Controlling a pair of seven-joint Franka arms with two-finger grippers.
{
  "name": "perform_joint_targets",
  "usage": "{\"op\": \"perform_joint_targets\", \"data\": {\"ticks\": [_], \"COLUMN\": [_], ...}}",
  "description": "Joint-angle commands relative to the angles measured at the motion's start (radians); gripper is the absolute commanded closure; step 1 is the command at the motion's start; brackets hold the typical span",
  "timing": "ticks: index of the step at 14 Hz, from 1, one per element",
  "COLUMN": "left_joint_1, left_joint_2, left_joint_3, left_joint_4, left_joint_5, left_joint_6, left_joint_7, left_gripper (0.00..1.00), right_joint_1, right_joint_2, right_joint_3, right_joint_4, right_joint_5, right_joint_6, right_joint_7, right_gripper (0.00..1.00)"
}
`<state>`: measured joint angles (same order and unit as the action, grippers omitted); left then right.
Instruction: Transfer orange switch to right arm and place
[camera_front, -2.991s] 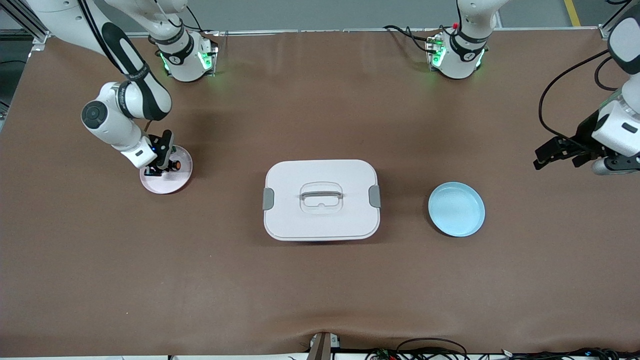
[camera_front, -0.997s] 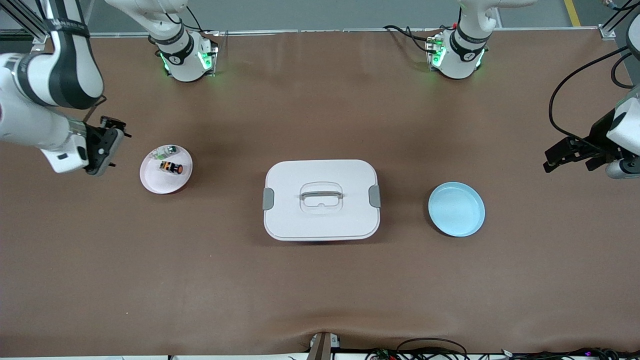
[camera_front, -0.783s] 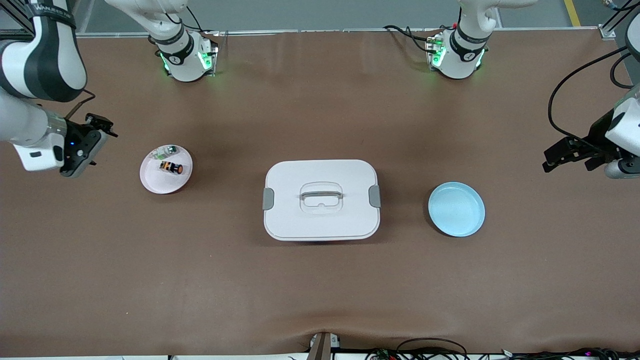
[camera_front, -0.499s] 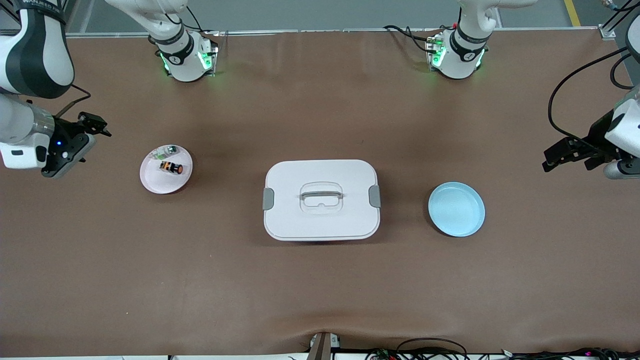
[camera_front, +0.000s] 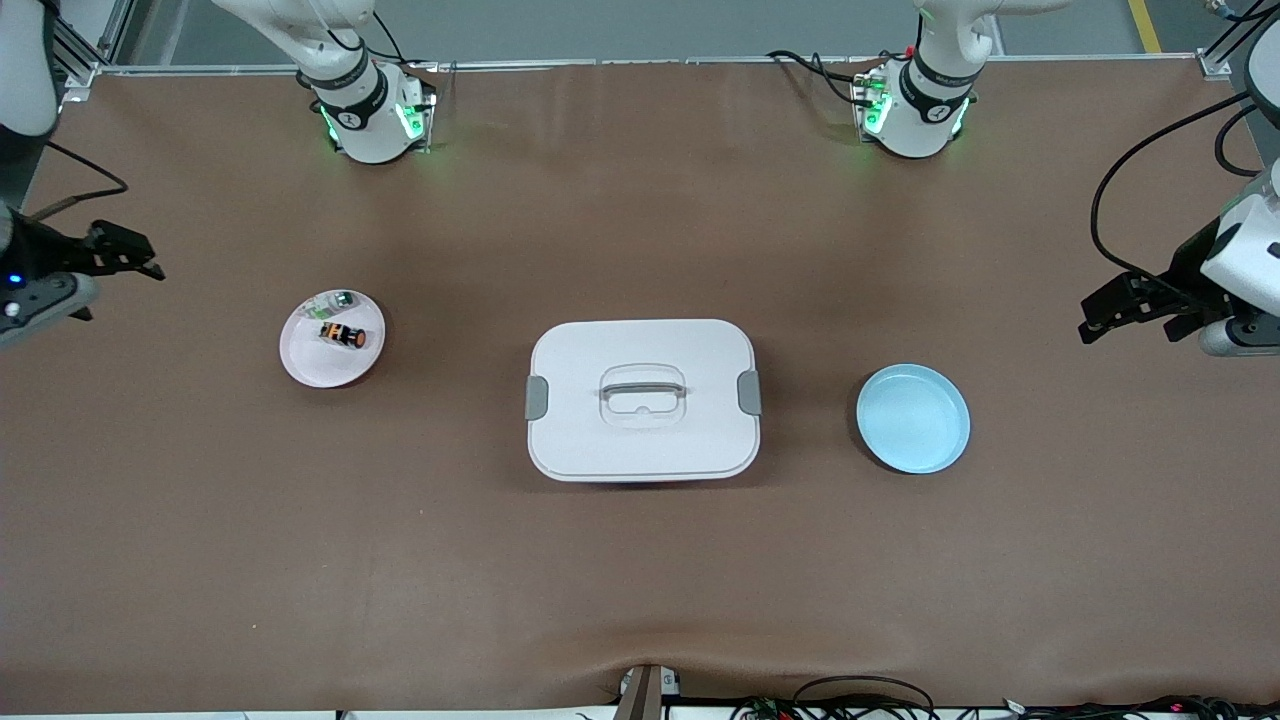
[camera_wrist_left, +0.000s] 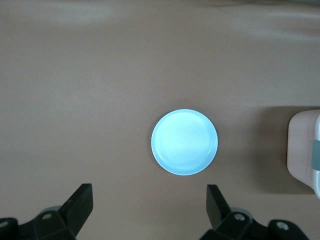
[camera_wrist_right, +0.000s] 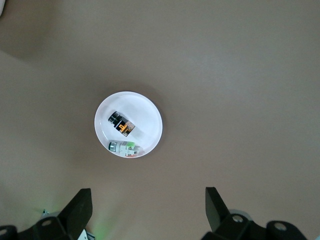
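Right gripper (camera_front: 125, 255): jaws apart, empty, over the table's right-arm edge. Orange switch (camera_front: 342, 335): lying in pink dish (camera_front: 310, 370), long axis slanted, orange cap toward front camera. Left gripper (camera_front: 1120, 310): jaws apart, empty, over the left-arm edge.

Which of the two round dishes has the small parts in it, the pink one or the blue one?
The pink dish, toward the right arm's end of the table. It holds the orange switch and a green-capped part; the blue dish holds nothing.
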<state>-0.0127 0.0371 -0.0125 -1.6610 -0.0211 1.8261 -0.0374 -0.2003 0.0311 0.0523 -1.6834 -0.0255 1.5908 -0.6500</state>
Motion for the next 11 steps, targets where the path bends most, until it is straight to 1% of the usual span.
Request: {"op": "perform_joint_targets", "data": {"ticks": [1,4,5,8,9,11], "left_joint_1": [0.013,0.013,0.013,0.011,0.01,0.016], "left_joint_2": [-0.022,-0.028,-0.031,-0.04,-0.042,-0.052], "left_joint_3": [-0.017,-0.017,-0.018,-0.018,-0.018,-0.029], "left_joint_4": [0.043,0.064,0.066,0.066,0.066,0.064], "left_joint_5": [0.024,0.026,0.026,0.013,0.013,0.013], "left_joint_6": [-0.071,-0.166,-0.189,-0.209,-0.209,-0.237], "left_joint_7": [-0.012,-0.013,-0.015,-0.035,-0.045,-0.044], "left_gripper": [0.0,0.0,0.0,0.0,0.0,0.0], "right_joint_1": [-0.018,0.016,0.028,0.076,0.079,0.078], "right_joint_2": [0.021,0.02,0.018,0.009,0.009,0.007], "right_joint_3": [0.015,0.024,0.026,0.027,0.027,0.027], "right_joint_4": [0.1,0.134,0.136,0.148,0.162,0.166], "right_joint_5": [0.008,0.019,0.019,0.019,0.019,0.033], "right_joint_6": [-0.06,-0.081,-0.083,-0.116,-0.123,-0.121], "right_joint_7": [0.103,0.188,0.244,0.452,0.493,0.506], "right_gripper": [0.0,0.0,0.0,0.0,0.0,0.0]}}
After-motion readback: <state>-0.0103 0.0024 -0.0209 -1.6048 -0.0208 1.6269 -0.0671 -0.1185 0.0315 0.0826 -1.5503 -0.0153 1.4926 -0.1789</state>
